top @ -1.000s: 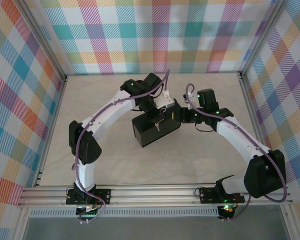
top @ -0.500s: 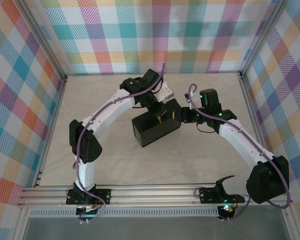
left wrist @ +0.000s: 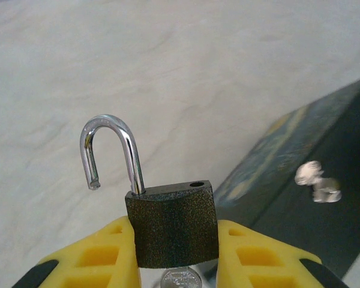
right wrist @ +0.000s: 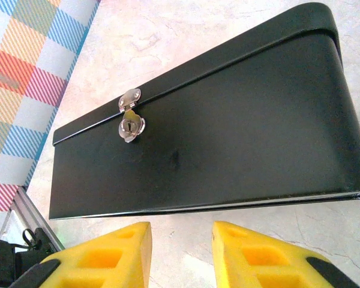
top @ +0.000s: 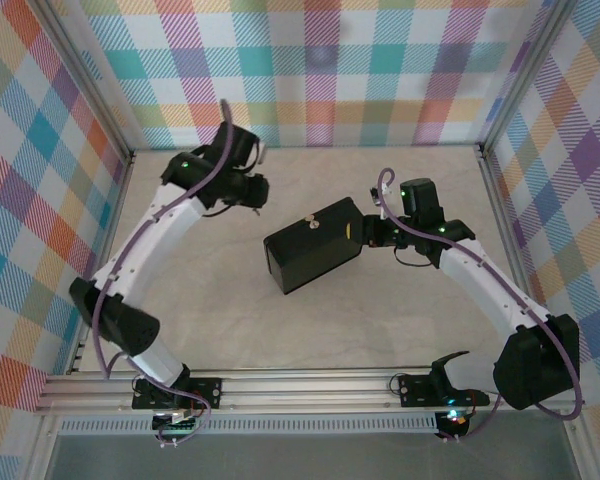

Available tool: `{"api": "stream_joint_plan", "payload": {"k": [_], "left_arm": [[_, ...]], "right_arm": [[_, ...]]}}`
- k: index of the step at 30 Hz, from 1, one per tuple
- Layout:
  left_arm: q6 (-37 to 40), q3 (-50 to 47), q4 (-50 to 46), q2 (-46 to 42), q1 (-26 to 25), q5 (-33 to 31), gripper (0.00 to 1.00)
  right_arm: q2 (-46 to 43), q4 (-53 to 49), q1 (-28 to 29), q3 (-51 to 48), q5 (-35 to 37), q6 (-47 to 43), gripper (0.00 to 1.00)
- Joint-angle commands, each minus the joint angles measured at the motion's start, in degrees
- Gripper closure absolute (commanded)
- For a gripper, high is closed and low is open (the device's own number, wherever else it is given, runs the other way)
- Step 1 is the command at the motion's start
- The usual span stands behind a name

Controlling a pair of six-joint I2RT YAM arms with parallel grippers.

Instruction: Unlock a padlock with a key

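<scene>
Left hand (left wrist: 175, 243) pinching small dark textured metal padlock (left wrist: 171, 223) upright near far-left corner of bench (top: 310, 330), silvery shackle (left wrist: 108, 129) sprung open, pointing away; right hand (right wrist: 180, 249) spread beside long black box (right wrist: 228, 132).

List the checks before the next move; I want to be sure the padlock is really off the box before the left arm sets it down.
1. Padlock held in left claw: ok, body clamped between yellow fingers.
2. Shackle open: ok, its free end is out of the body.
3. Key seated in padlock: cannot tell, just a silvery round head shows below the body.
4. Hasp on box free of padlock: ok.
5. Right claw open: ok.
</scene>
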Motion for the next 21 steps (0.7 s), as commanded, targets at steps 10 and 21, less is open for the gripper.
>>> {"api": "stream_joint_plan", "payload": {"k": [10, 21], "left_arm": [[-12.64, -26.79, 1.53, -3.49, 4.53, -9.43, 0.72], [-17.44, -39.93, 11.65, 1.09, 4.52, -4.7, 0.71]], "right_arm": [[-3.76, -1.12, -0.3, -3.99, -0.68, -0.8, 0.68], [-5.25, -1.13, -0.3, -5.31, -0.89, -0.46, 0.67]]}}
